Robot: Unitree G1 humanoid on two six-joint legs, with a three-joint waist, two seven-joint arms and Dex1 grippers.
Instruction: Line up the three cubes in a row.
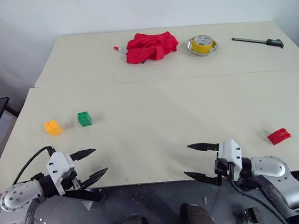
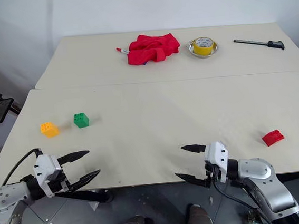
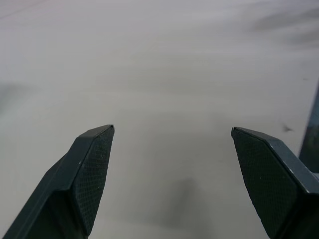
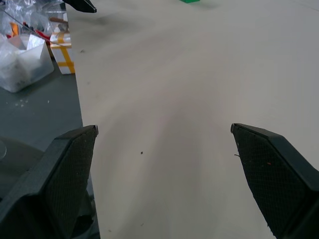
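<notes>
I have both arms low over the near edge of the table (image 1: 156, 122), neither touching a cube. My left gripper (image 1: 93, 164) sits at the near left corner with its fingers spread wide and nothing between them; the left wrist view shows only bare tabletop past the two pads (image 3: 94, 169). My right gripper (image 1: 199, 161) is at the near edge, right of centre, pointing toward the left, fingers also wide apart and empty.

The orange cube (image 1: 53, 127) lies on the left side of the table, ahead of my left gripper and well apart from it. The green cube (image 1: 84, 119) sits just beside it, to its right and a touch farther from me, with a small gap between the two. The red cube (image 1: 279, 136) is alone near the right edge, well apart from the other two and off to the right of my right gripper. It looks tilted or turned at an angle to the table edge.

On the far table section I see a red cloth (image 1: 151, 46) with a pen (image 1: 119, 49) poking out on its left, a tape roll (image 1: 202, 44) and a black tool (image 1: 259, 41) toward the far right.
</notes>
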